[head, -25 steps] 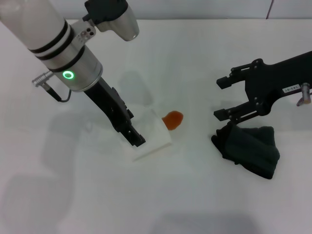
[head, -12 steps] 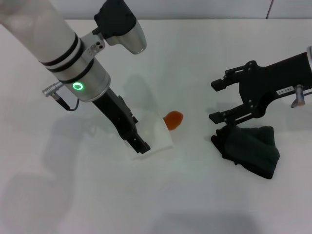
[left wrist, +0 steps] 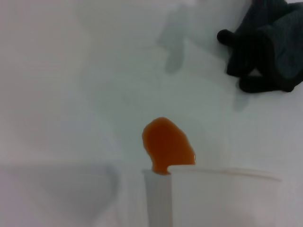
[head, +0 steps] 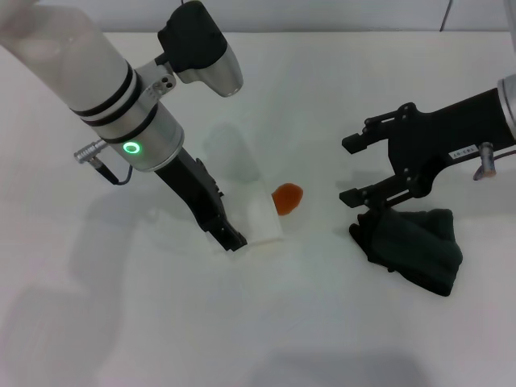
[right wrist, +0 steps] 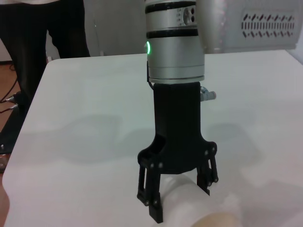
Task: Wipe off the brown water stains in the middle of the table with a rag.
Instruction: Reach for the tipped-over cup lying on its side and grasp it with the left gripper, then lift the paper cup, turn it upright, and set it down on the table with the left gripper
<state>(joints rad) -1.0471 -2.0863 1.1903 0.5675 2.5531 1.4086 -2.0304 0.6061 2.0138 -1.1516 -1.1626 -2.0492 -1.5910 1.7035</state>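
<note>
The brown water stain (head: 286, 197) is a small orange blot in the middle of the white table (head: 121, 322). It also shows in the left wrist view (left wrist: 166, 144). My left gripper (head: 234, 230) is open around a tilted white paper cup (head: 258, 211), whose rim lies right beside the stain. The dark rag (head: 413, 246) lies bunched on the table to the right of the stain, and shows in the left wrist view (left wrist: 265, 47). My right gripper (head: 352, 170) is open and empty, hovering above the rag's far-left end.
The right wrist view shows my left gripper (right wrist: 180, 198) around the cup (right wrist: 199, 215), with the table's far edge and a person's dark legs (right wrist: 42, 28) beyond it.
My left arm has shifted slightly right, and the cup still lies on its side beside the stain. My right gripper has moved a little left, staying open. The rag has not moved.
</note>
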